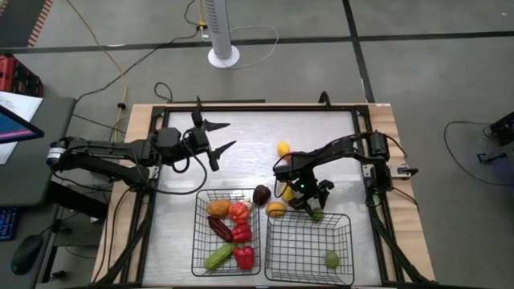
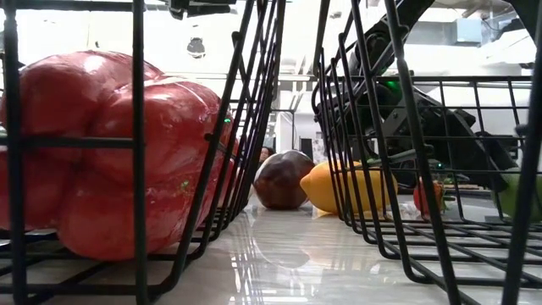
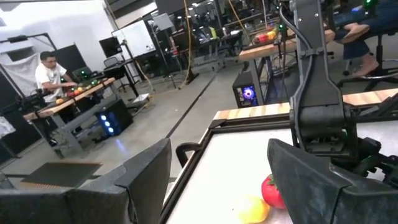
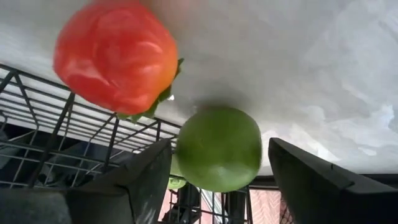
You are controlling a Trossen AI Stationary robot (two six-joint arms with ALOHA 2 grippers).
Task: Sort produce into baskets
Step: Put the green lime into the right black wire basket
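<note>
My right gripper [image 1: 312, 202] hangs open at the far rim of the right basket [image 1: 309, 249]. A green lime [image 4: 217, 149] sits between its fingers, also seen from above [image 1: 317, 213]. A red tomato [image 4: 117, 56] lies close beside the lime on the table. My left gripper [image 1: 215, 136] is open and empty, raised over the table's far left. The left basket [image 1: 227, 233] holds red peppers [image 1: 240, 233], an orange [image 1: 218, 209], a dark purple piece [image 1: 218, 228] and a green cucumber [image 1: 218, 257]. The right basket holds one lime [image 1: 331, 258]. My right gripper's fingers [image 4: 146, 180] stand on either side of the lime, slanting down from above. A narrow gap shows on one side of the lime. I cannot tell whether either finger touches it.
On the table between the baskets' far ends lie a dark purple piece [image 1: 261, 194], an orange [image 1: 275, 209] and a lemon [image 1: 287, 193]. Another lemon [image 1: 283, 148] lies farther back. A fan base [image 1: 223, 56] stands on the floor beyond the table.
</note>
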